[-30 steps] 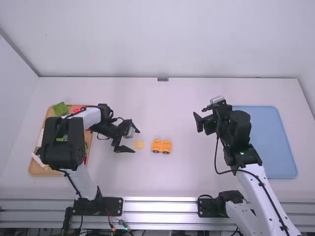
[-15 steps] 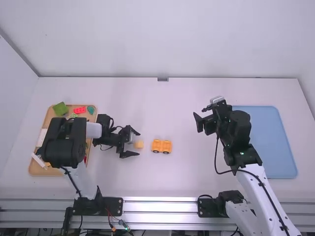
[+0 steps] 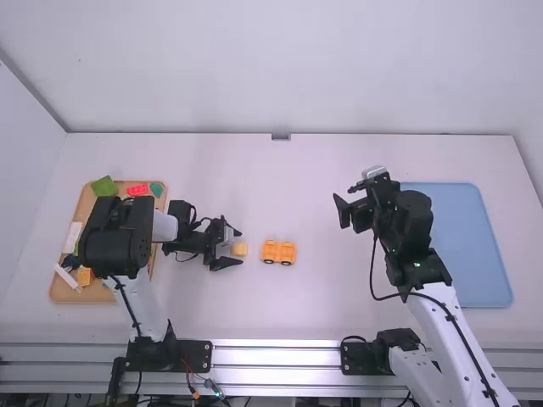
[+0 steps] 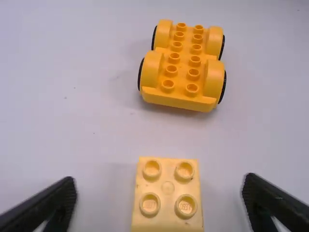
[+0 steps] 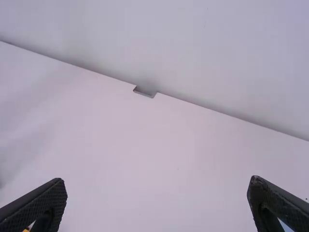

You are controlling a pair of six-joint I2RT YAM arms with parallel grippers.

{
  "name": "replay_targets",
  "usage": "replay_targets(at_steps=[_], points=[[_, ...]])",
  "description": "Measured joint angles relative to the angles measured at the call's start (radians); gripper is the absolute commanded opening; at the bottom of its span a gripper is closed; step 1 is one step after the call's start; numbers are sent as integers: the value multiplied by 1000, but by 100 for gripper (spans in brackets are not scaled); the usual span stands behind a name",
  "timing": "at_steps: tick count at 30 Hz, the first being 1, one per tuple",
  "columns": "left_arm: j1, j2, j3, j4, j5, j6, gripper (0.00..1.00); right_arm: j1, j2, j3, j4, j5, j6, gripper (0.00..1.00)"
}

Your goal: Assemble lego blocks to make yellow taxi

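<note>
My left gripper (image 3: 235,247) is low at the table left of the middle, its fingers apart on either side of a pale yellow block (image 3: 240,249). In the left wrist view the four-stud block (image 4: 167,193) stands between the spread fingers of the left gripper (image 4: 161,200), touching neither. Just to its right on the table is the orange-yellow wheeled base (image 3: 278,252); the left wrist view shows the studded base (image 4: 181,67) with black tyres. Over the table's right part my right gripper (image 3: 347,212) hangs open and holds nothing; the right wrist view shows the right gripper's (image 5: 157,200) fingers wide apart.
A wooden tray (image 3: 58,288) with loose blocks lies at the far left, partly under the left arm. On the right is a blue tray (image 3: 475,246), partly behind the right arm. A wall rises at the table's far edge.
My left gripper has moved down toward the table and come around the pale yellow block. Its forearm has shifted, uncovering more of the wooden tray. The right arm has stayed still.
</note>
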Motion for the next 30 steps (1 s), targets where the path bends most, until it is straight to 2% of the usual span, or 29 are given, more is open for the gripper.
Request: replay_targets(at_steps=[1,7,9,14,16,18,20,26,28,30], points=[[0,0,0,1,-3,0,65,0,0,0,0,0,1,99],[0,0,-16,33,-11,-6,63,0,10,0,16,0,-2,99],[0,0,-35,66,-11,-10,54,0,37,0,32,0,0,99],[0,0,-56,105,-3,-13,47,0,98,0,76,0,2,99],[0,0,-62,114,0,-14,36,0,119,0,85,0,0,99],[0,0,-63,119,-1,-14,35,0,125,0,87,0,2,99],[0,0,-62,116,0,-16,28,0,124,0,90,-2,1,99],[0,0,-49,68,1,-21,29,0,111,0,83,-37,-1,99],[0,0,-41,55,-4,-21,34,0,94,0,83,-48,2,99],[0,0,-35,48,-8,-22,34,0,80,0,82,-53,0,99]])
